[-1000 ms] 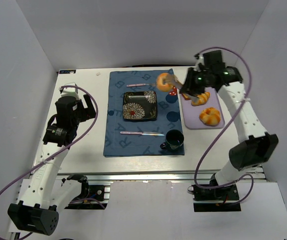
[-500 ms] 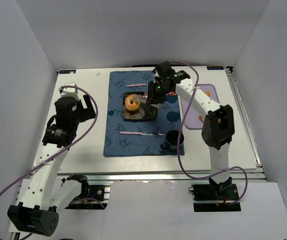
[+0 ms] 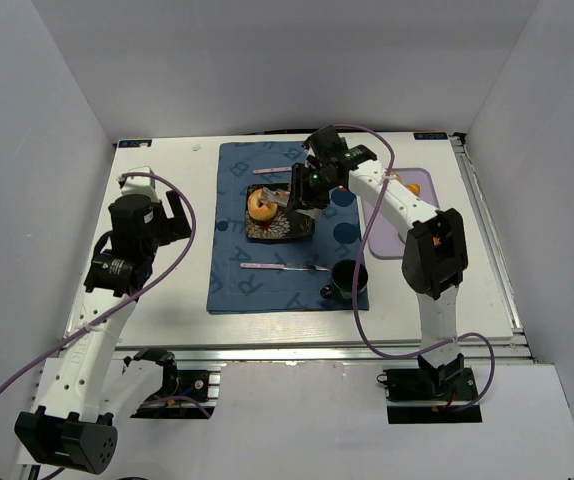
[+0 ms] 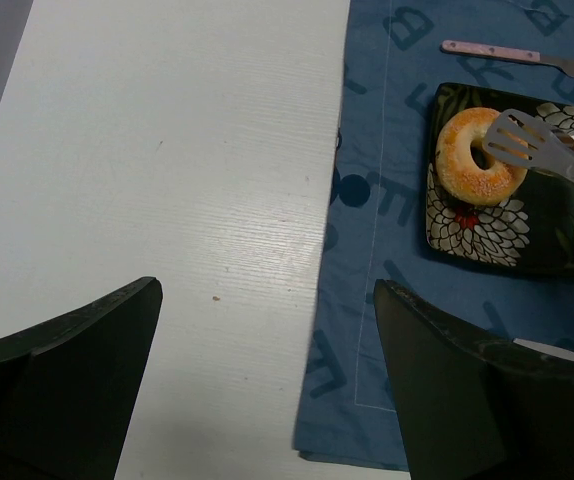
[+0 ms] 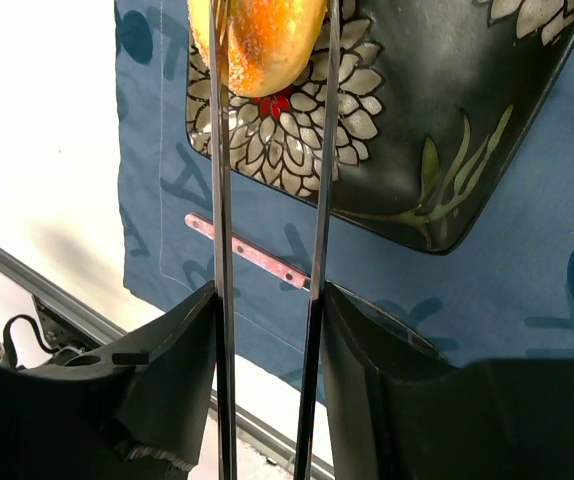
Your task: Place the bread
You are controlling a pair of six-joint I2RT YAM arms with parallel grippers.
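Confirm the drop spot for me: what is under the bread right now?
The black floral plate, lying on the blue mat, is under the bread, which tongs in the right hand have released. The plate's pattern directly beneath is covered; whether bread touches plate cannot be told.

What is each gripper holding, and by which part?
The right gripper holds tongs by their handle end; their tips are open at the bread, which has the plate beneath it. The left gripper holds nothing.
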